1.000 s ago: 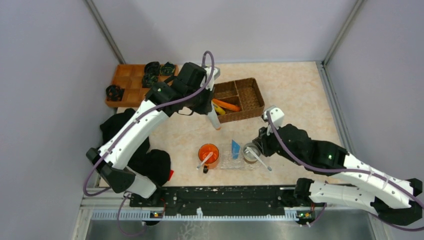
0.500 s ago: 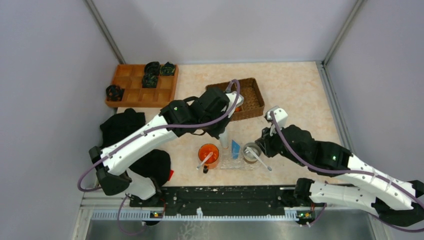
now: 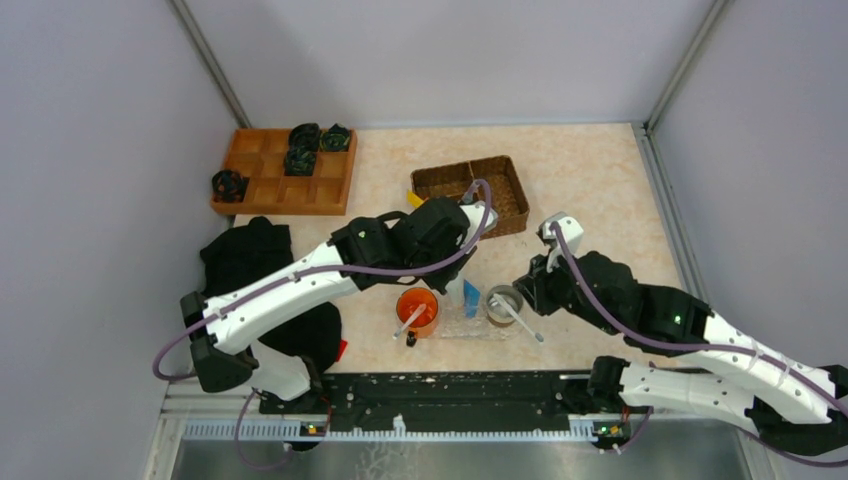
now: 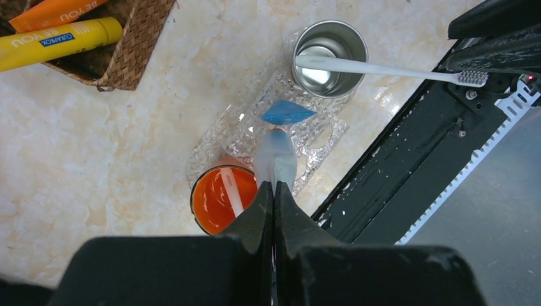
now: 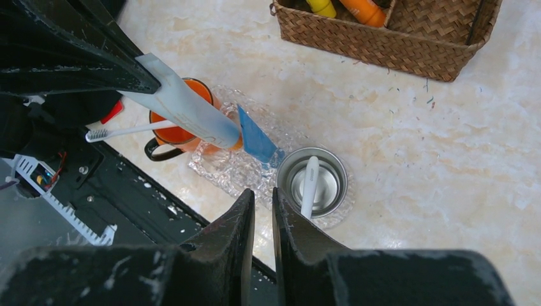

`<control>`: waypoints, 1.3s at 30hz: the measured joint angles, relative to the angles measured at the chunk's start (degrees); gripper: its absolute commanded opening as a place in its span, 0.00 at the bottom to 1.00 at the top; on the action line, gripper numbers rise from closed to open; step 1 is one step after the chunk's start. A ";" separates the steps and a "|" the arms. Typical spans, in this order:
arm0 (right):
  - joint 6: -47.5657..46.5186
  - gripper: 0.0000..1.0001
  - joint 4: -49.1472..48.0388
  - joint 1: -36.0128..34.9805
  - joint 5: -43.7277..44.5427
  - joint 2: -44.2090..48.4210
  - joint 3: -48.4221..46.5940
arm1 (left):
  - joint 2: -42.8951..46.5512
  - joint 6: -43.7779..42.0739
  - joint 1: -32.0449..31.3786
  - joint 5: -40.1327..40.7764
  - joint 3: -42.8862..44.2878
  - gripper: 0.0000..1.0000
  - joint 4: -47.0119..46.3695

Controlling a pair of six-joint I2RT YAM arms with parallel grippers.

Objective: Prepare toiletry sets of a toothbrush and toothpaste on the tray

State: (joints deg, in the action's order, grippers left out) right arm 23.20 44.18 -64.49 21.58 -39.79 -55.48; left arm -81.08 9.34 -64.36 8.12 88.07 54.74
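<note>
My left gripper point(image 4: 274, 189) is shut on the flat end of a pale grey tube point(image 4: 275, 159), which hangs cap-down over the clear bumpy tray point(image 4: 220, 137). Its tip is beside the blue wedge tube point(image 4: 288, 112) standing on the tray. An orange mug point(image 4: 214, 207) and a steel cup point(image 4: 348, 48) sit at the tray's ends, each with a white toothbrush point(image 4: 383, 67) in it. My right gripper point(image 5: 263, 194) hovers just right of the steel cup point(image 5: 335, 167). Its jaws are shut to a thin slit with nothing between them. From the top view the held tube point(image 3: 455, 293) is over the tray point(image 3: 462, 327).
The brown wicker basket point(image 3: 500, 205) behind the tray holds a yellow tube point(image 4: 57, 41) and an orange tube point(image 4: 57, 9). An orange wooden compartment tray point(image 3: 285, 185) with black items stands back left. Black cloth point(image 3: 250, 255) lies at the left, and a black rail point(image 3: 450, 390) runs along the near edge.
My left arm swung from the wicker basket toward the near edge, carrying the pale tube, and lowered it over the clear tray. The right arm has hardly moved.
</note>
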 measured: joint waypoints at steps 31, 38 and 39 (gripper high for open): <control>0.66 0.16 -0.20 0.00 -0.90 1.46 3.10 | -2.08 0.02 -0.81 4.68 -2.62 0.10 -1.25; 0.66 0.16 -0.04 0.00 -1.18 1.55 3.48 | -2.16 0.02 -0.81 4.66 -3.17 0.26 -2.67; 0.66 0.16 -0.04 0.00 -1.27 1.55 3.48 | -2.16 0.02 -0.81 4.66 -3.45 0.29 -3.06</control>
State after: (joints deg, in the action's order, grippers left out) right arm 23.86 44.14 -64.49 20.32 -38.24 -52.01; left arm -83.24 9.37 -65.17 12.78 84.62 51.68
